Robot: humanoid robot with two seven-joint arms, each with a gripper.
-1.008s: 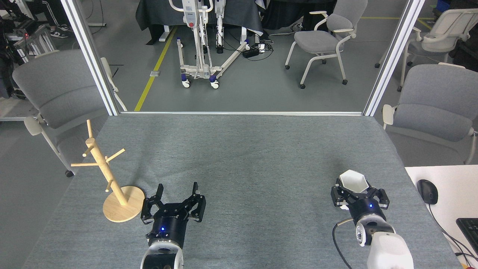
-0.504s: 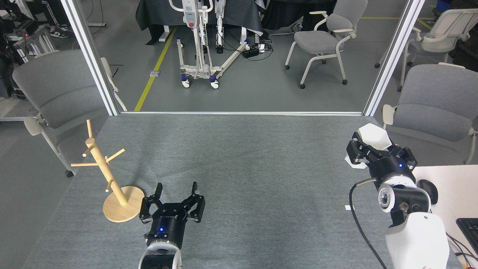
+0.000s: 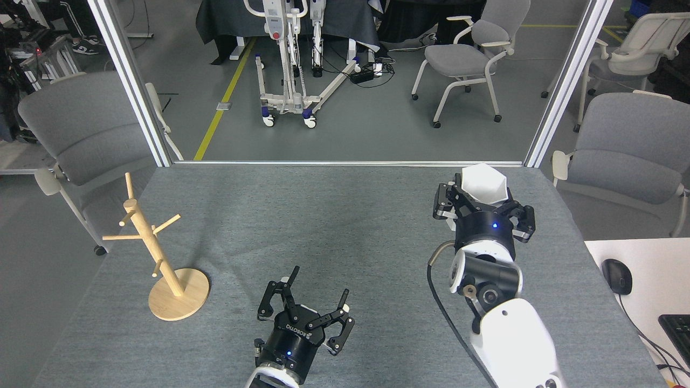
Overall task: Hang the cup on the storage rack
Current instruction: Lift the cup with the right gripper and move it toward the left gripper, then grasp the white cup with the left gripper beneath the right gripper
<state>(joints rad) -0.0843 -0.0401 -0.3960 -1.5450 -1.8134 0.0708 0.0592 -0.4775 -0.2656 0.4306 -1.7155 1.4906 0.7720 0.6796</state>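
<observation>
The white faceted cup is held up off the table at the right, its mouth facing up and toward me, with my right gripper shut on it from the near side. The wooden storage rack stands at the table's left on a round disc base, its pegs bare. My left gripper hovers low near the front middle of the table, open and holding nothing, some way right of the rack's base.
The grey felt table spans the view. Grey chairs stand off its left and right sides. A white desk with a black mouse and a keyboard sits at the right front.
My right arm has swung left and higher with the cup, from the table's right edge toward the back middle-right. My left gripper has shifted right, away from the rack's base.
</observation>
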